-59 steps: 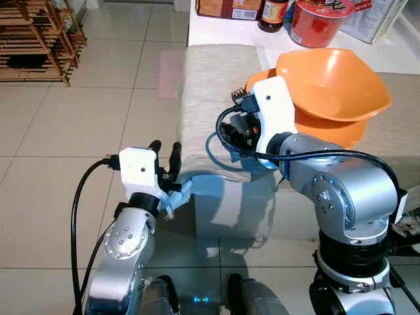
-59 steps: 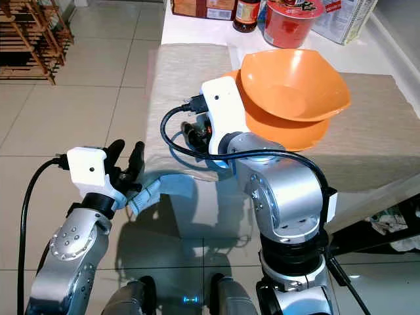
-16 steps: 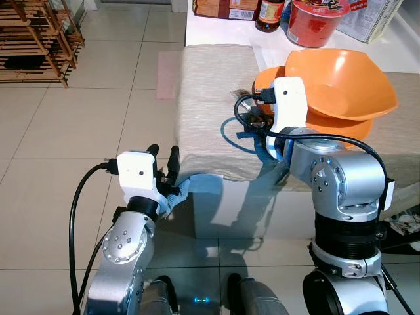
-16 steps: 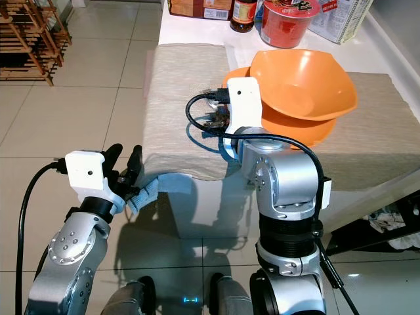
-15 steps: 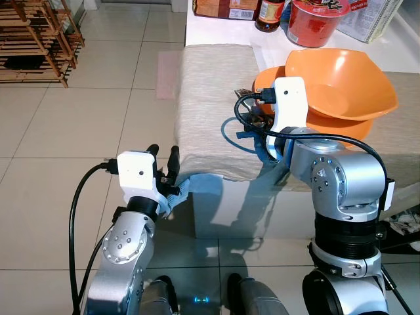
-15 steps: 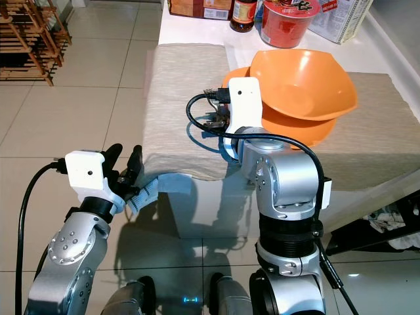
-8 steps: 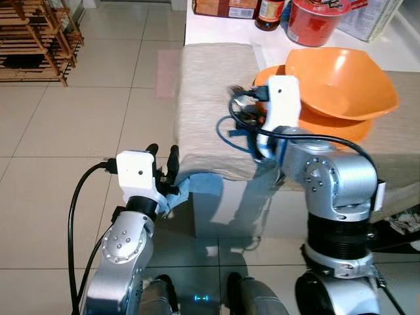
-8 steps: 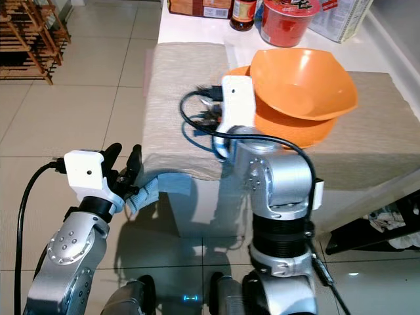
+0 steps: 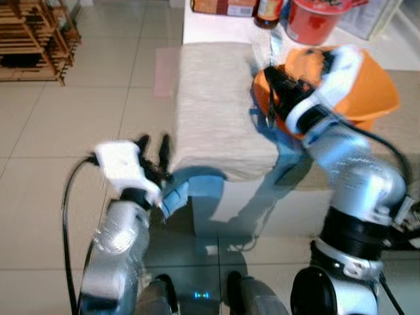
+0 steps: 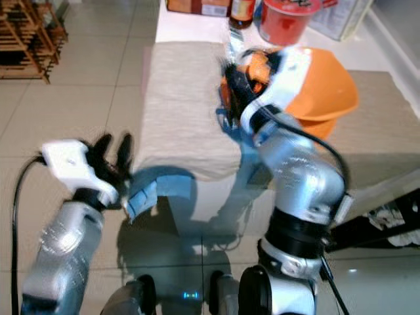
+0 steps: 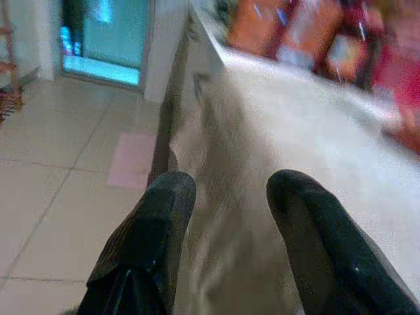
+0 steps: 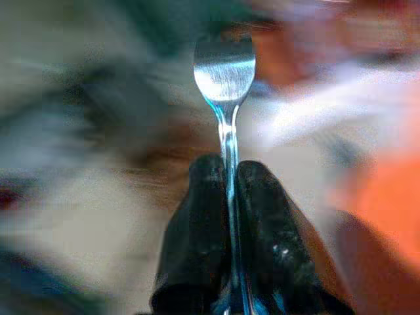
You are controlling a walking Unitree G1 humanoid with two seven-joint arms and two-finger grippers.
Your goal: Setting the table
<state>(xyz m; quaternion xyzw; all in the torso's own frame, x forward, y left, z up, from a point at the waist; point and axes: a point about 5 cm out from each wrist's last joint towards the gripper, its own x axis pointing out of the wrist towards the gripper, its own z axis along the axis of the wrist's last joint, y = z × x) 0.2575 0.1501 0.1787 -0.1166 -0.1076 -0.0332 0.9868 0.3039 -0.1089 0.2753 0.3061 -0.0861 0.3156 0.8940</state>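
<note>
Right end effector (image 12: 228, 190) is clamped tight on a metal fork (image 12: 225, 69), the handle pinched between both black fingers (image 12: 197, 230) and the flat head sticking straight out past the tips. From the head camera, that arm is raised over the worktop (image 9: 216, 111), its wrist up against the near rim of the orange bowls (image 10: 328, 85), which sit stacked on the beige cloth (image 10: 184, 98). Everything around it is smeared with motion blur, so whether the fork touches anything is impossible to call. Left end effector (image 11: 226, 197) is down low at the near corner of the worktop, fingers spread apart and gripping nothing, the hanging edge of the cloth just ahead of them. At the far edge stand a red tub (image 9: 316, 18) and a dark bottle (image 9: 267, 13).
</note>
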